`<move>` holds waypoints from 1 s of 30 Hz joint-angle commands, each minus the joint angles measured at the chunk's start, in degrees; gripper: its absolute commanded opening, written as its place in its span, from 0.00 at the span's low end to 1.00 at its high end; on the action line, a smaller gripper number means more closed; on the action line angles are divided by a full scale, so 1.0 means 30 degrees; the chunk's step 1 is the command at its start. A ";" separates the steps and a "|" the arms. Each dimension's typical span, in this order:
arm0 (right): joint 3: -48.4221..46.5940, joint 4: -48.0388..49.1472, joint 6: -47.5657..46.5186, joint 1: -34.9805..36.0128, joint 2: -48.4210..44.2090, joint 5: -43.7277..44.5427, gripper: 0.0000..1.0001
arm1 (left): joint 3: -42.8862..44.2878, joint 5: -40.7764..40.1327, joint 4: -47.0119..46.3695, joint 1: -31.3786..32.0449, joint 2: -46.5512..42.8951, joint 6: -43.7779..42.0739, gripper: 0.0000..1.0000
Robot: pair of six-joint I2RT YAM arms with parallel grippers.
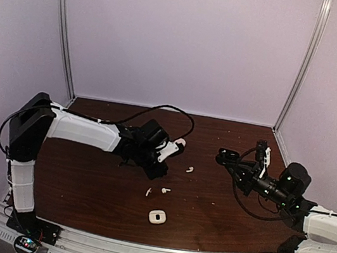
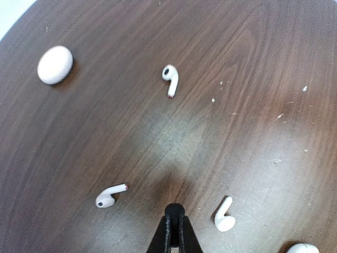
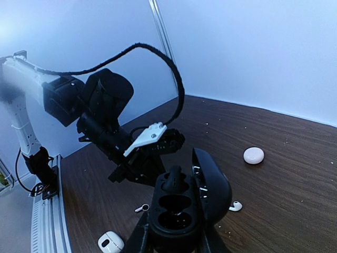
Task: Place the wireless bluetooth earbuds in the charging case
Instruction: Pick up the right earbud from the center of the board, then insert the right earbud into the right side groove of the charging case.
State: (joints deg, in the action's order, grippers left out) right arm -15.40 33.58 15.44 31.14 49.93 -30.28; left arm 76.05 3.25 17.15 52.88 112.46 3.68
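My left gripper (image 2: 175, 224) is low over the table, shut on a small rounded black earbud (image 2: 175, 210) at its fingertips. White stemmed earbuds lie to its left (image 2: 111, 196), to its right (image 2: 225, 215) and further off (image 2: 170, 79). In the top view this gripper (image 1: 159, 169) is at the table's centre. My right gripper (image 3: 174, 234) is shut on the black charging case (image 3: 181, 211), held above the table with its lid open. Another black earbud (image 3: 175, 182) sits in the case's far slot, and the near slot is empty. The case (image 1: 226, 156) is to the right in the top view.
A shut white oval case (image 2: 55, 64) lies on the wooden table (image 1: 82, 183) beyond the left gripper. A white case (image 1: 156, 216) sits near the front edge. A black cable (image 1: 158, 109) arcs over the left arm. Lilac walls enclose the back and both sides.
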 commanded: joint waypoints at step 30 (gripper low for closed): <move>-0.4883 0.1093 -0.3181 0.4494 0.6187 -0.6308 0.00 | -0.4713 0.6982 -0.6383 0.2780 -1.1292 -0.6652 0.00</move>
State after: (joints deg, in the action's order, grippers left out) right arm -26.89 38.61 9.26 42.68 67.37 -47.88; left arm 62.35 23.27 0.91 59.51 78.74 -14.09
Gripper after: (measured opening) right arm 0.229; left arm 0.048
